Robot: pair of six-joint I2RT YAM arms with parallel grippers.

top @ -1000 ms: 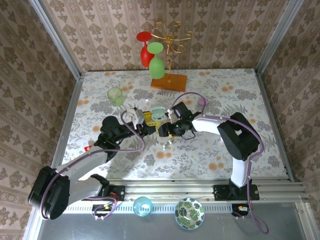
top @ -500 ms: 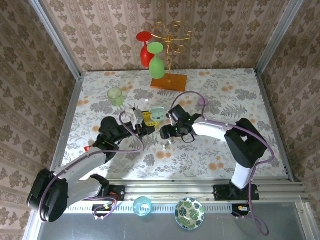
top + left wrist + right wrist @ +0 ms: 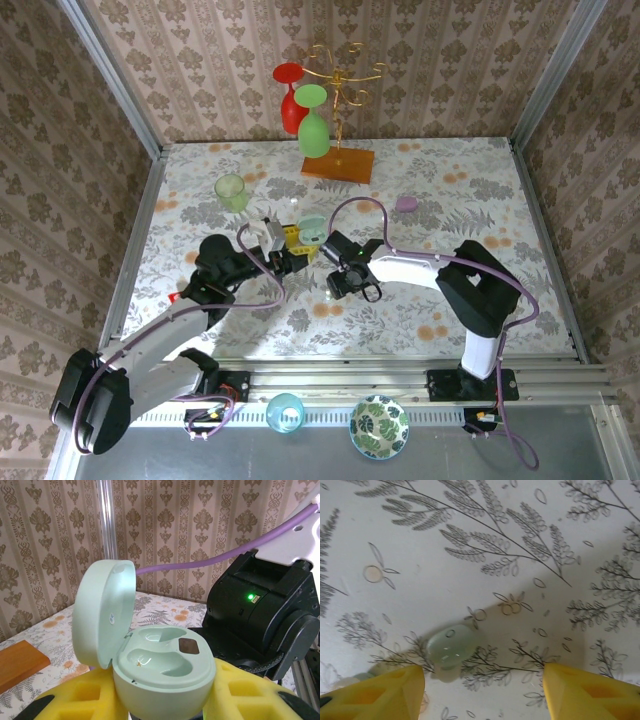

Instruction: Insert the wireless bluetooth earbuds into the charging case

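1. While the left tool (image 3: 296,241) is closed on the case (image 3: 165,667), the case sits upright between that tool's yellow fingers (image 3: 75,702), near the middle of the desk (image 3: 450,180).
2. The lid (image 3: 102,612) is hinged open. It stands upright on the left of the case in the left wrist view.
3. Both moulded wells (image 3: 150,657) are exposed and empty. A dark square patch (image 3: 188,646) is to the right of the wells.
4. The right tool (image 3: 482,685) points down at the desk, just beside the case and nearer the arm bases in the top view. Its jaws stand apart and grip nothing.
5. One earbud (image 3: 451,647), pale green and translucent, lies on the desk between the right tool's yellow fingers. It is closer to the finger on the left of the right wrist view. Whether it touches that finger cannot be told; it is well apart from the other finger.
6. The right arm's black housing (image 3: 260,610), with a green lamp lit, is to the right of the case in the left wrist view.
7. A green cup (image 3: 231,192) stands to the left of the tools, a glass rack (image 3: 337,120) at the far edge, and a small purple object (image 3: 406,203) to the right. All three are apart from both tools.
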